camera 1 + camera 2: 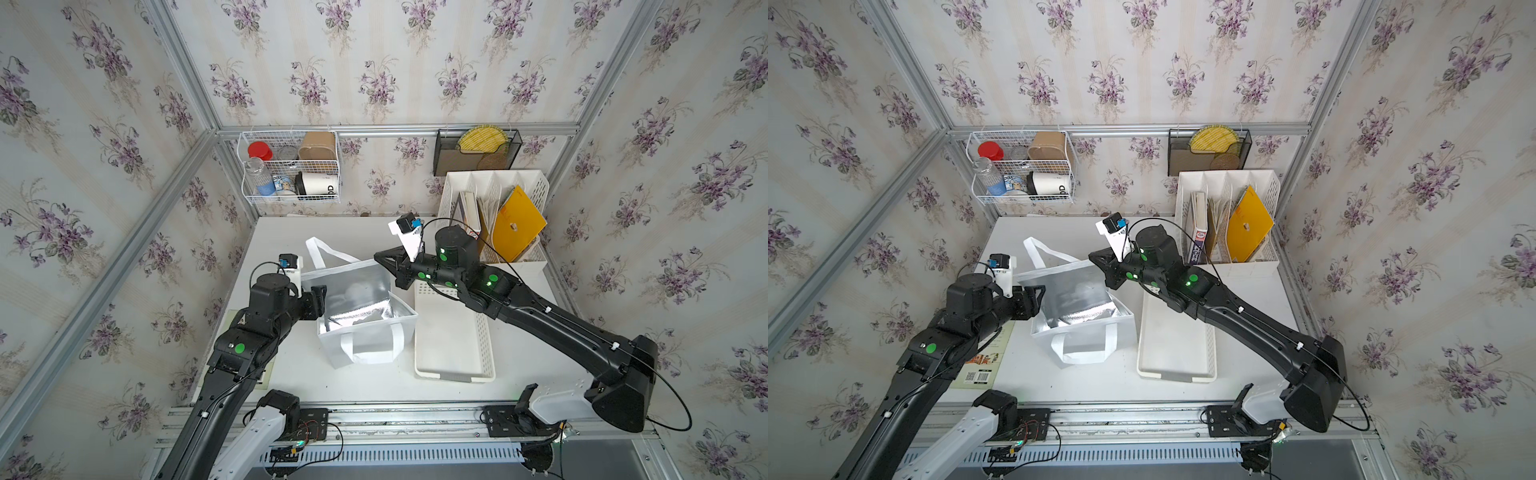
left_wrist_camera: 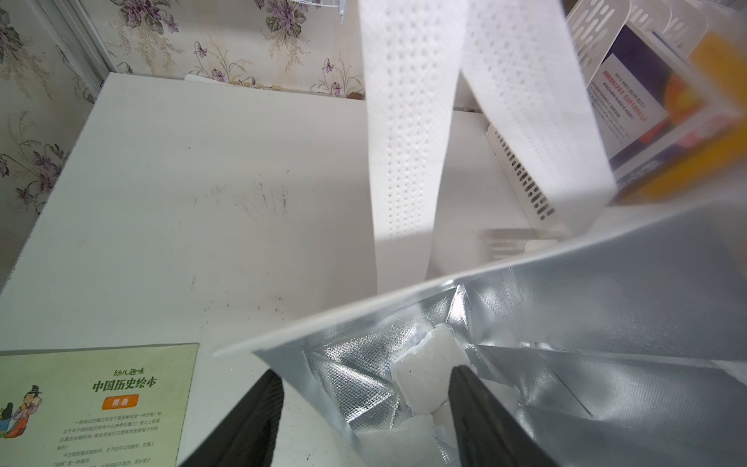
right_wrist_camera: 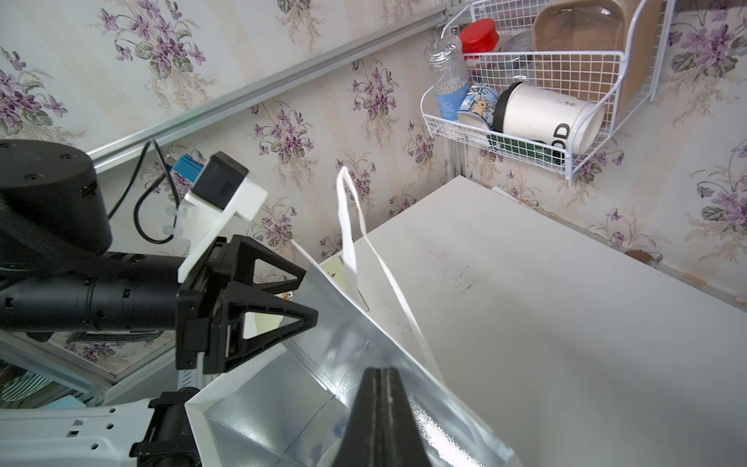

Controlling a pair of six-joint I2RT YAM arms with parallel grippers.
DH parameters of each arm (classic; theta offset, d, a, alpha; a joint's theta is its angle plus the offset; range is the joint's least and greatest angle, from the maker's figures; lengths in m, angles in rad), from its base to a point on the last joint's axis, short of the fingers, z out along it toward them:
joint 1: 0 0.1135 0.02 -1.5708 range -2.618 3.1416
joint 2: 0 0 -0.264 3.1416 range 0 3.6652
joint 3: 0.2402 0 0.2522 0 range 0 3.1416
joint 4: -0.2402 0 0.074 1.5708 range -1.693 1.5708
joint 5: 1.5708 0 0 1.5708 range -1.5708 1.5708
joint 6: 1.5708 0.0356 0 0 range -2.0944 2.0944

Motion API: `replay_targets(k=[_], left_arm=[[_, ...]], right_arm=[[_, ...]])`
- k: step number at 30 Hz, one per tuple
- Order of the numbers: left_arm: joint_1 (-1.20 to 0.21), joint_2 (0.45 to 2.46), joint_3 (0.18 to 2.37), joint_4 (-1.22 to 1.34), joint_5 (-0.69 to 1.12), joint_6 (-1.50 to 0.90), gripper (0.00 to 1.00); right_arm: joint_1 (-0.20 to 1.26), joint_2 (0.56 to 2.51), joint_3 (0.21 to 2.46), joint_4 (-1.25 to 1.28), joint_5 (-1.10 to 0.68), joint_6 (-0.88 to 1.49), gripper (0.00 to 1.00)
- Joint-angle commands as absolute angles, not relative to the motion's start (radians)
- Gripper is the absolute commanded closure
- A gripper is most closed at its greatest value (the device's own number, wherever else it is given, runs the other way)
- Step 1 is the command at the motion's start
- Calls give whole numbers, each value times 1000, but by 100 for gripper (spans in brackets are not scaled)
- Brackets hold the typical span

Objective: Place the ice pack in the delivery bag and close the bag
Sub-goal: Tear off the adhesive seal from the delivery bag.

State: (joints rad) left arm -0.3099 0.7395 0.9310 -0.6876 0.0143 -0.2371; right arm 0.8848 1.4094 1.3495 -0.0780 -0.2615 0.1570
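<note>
The delivery bag (image 1: 365, 336) (image 1: 1077, 316) stands open mid-table, its silver lining showing and one handle raised at the far side. Inside, on the foil bottom, lies the whitish ice pack (image 2: 426, 378); nothing grips it. My left gripper (image 1: 318, 299) (image 2: 364, 370) is open and straddles the bag's left wall, one finger outside and one finger (image 2: 473, 400) just inside the rim, high above the ice pack. My right gripper (image 1: 380, 257) (image 3: 380, 372) is shut with nothing in it, hovering over the bag's far right rim (image 3: 404, 356).
A low white perforated tray (image 1: 453, 345) lies right of the bag, under my right arm. A white file organizer (image 1: 536, 191) with a yellow folder stands at the back right. A wire basket (image 1: 291, 166) and a black mesh holder (image 1: 478, 151) hang on the wall. A green booklet (image 2: 93, 400) lies under my left arm.
</note>
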Motion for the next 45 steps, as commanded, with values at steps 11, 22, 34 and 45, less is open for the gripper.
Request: replay_targets(k=[11, 22, 34, 45], left_arm=[[-310, 739, 937, -698, 19, -229, 32], [-310, 742, 938, -699, 20, -230, 31], [-310, 742, 939, -700, 23, -229, 32], [-309, 742, 939, -700, 24, -229, 32]], right_arm=[[905, 1338, 1279, -139, 14, 84, 35], [902, 1395, 1260, -148, 59, 52, 34], [901, 1421, 1295, -149, 26, 64, 60], [902, 1431, 1315, -173, 7, 81, 84]])
